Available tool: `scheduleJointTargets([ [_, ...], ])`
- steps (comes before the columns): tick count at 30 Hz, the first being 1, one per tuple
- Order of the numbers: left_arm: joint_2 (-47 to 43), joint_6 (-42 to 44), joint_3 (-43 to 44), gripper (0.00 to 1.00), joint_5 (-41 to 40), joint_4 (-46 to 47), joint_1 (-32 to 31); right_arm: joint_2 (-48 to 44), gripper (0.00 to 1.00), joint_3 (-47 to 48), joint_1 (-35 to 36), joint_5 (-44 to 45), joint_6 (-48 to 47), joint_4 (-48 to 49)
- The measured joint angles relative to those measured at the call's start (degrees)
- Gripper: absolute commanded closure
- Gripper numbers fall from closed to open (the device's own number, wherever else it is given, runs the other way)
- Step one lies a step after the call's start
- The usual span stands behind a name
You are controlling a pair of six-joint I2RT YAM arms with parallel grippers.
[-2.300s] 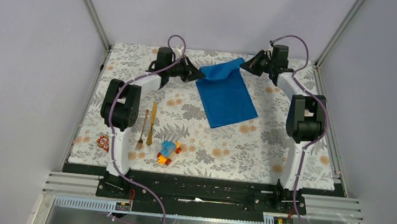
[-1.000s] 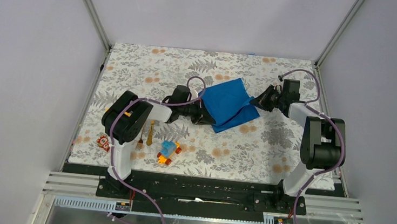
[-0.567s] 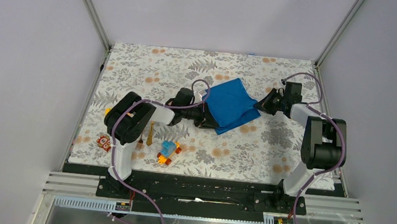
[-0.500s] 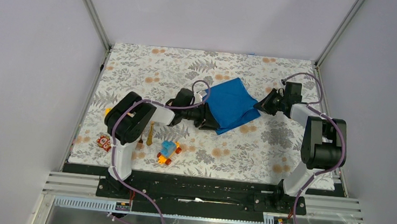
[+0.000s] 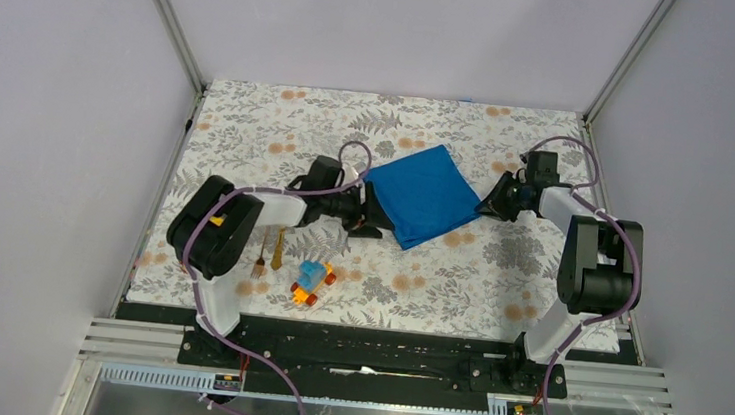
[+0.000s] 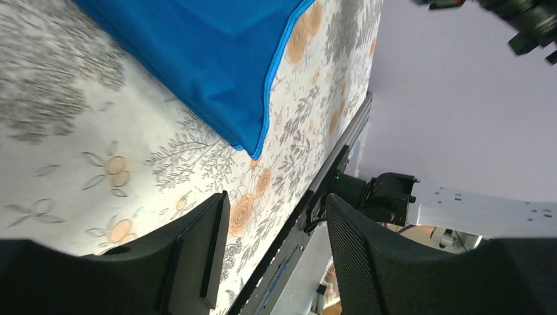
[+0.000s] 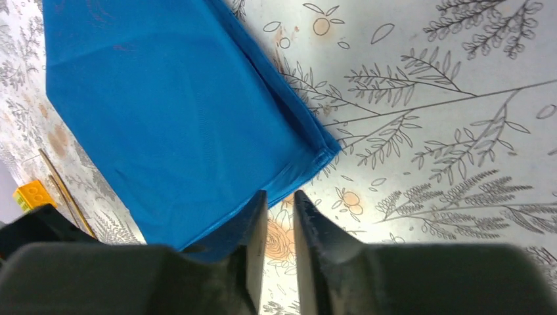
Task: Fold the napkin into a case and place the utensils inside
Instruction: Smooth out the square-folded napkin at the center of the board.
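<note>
The blue napkin (image 5: 421, 190) lies folded flat on the floral table cover, and also shows in the wrist views (image 6: 197, 59) (image 7: 164, 111). My left gripper (image 5: 379, 219) sits low at its near left edge, open and empty (image 6: 276, 230), just clear of the cloth. On the other side, my right gripper (image 5: 488, 205) rests at the napkin's right corner, its jaws a narrow gap apart with nothing between them (image 7: 280, 213). The golden fork (image 5: 261, 258) and knife (image 5: 278, 250) lie near the left arm, which partly hides them.
A blue-and-orange toy car (image 5: 312, 283) stands at the near left, close to the utensils. A yellow block (image 7: 33, 195) shows at the left edge of the right wrist view. The floral cover (image 5: 499, 269) ends at metal rails on both sides.
Both grippers, shut on the napkin's edge a second ago, have opened and let it go. The left gripper has drawn back leftward off the cloth. The napkin now lies flat.
</note>
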Motion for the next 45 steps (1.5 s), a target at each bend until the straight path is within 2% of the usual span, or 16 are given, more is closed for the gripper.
scheduleJointTargets([
  [3, -1.0, 0.2, 0.6, 0.34, 0.2, -1.0, 2.4, -0.3, 0.42, 1.2, 0.0, 1.6, -1.2, -2.6],
  [4, -0.9, -0.1, 1.1, 0.33, -0.1, -1.4, 3.0, -0.3, 0.36, 1.7, 0.0, 1.9, -1.2, -3.3],
  [8, 0.6, -2.5, 3.5, 0.37, -2.4, -3.1, 3.3, 1.0, 0.32, 6.0, 0.0, 2.1, -2.3, -5.1],
  [11, 4.0, -3.9, 6.0, 0.42, -5.3, -4.4, 3.1, 5.1, 0.36, 10.4, 0.0, 1.8, -2.9, -4.3],
  [14, 7.3, -4.1, 8.2, 0.45, -8.0, -5.5, 3.1, 8.4, 0.48, 10.9, 0.0, 0.9, -2.8, -2.5],
  [16, 9.3, -4.2, 10.1, 0.46, -8.8, -6.2, 3.1, 9.2, 0.59, 8.9, 0.0, 0.3, -2.6, -1.4],
  [18, 10.3, -3.2, 12.1, 0.50, -9.9, -7.0, 3.1, 9.2, 0.66, 6.7, 0.0, -0.3, -2.1, -0.7],
  [22, 12.3, 1.4, 17.0, 0.53, -12.0, -10.7, 3.2, 5.6, 0.71, -1.4, -0.2, -3.1, 1.4, 5.8],
  [24, 12.8, 4.7, 19.1, 0.51, -12.9, -13.9, 3.2, 2.0, 0.61, -6.5, 0.7, -3.8, 3.5, 7.1],
  [28, 12.9, 12.0, 23.6, 0.35, -15.1, -21.8, 4.1, -5.5, 0.40, -13.1, 3.6, -3.1, 5.9, 5.3],
  [32, 7.7, 19.0, 22.5, 0.30, -20.6, -29.7, 5.1, -9.0, 0.24, -10.6, 4.1, 1.0, 3.1, -0.9],
  [34, 4.2, 20.8, 20.9, 0.34, -22.0, -32.9, 5.8, -9.1, 0.17, -6.9, 4.2, 1.9, 1.0, -3.1],
  [36, 1.0, 21.3, 20.2, 0.55, -21.3, -34.6, 6.8, -8.2, 0.12, -3.1, 4.7, 0.2, 0.2, -3.6],
  [38, -0.7, 19.6, 20.0, 0.70, -18.0, -32.3, 7.6, -5.2, 0.09, 2.0, 6.8, -4.2, 0.8, -0.7],
  [41, -0.2, 14.5, 19.1, 0.78, -10.3, -23.1, 8.4, 2.0, 0.02, 7.8, 11.5, -11.7, 5.8, 10.0],
  [45, 2.3, 8.3, 14.1, 0.83, -4.7, -12.7, 8.3, 14.3, 0.01, 16.0, 17.0, -19.1, 15.9, 23.7],
])
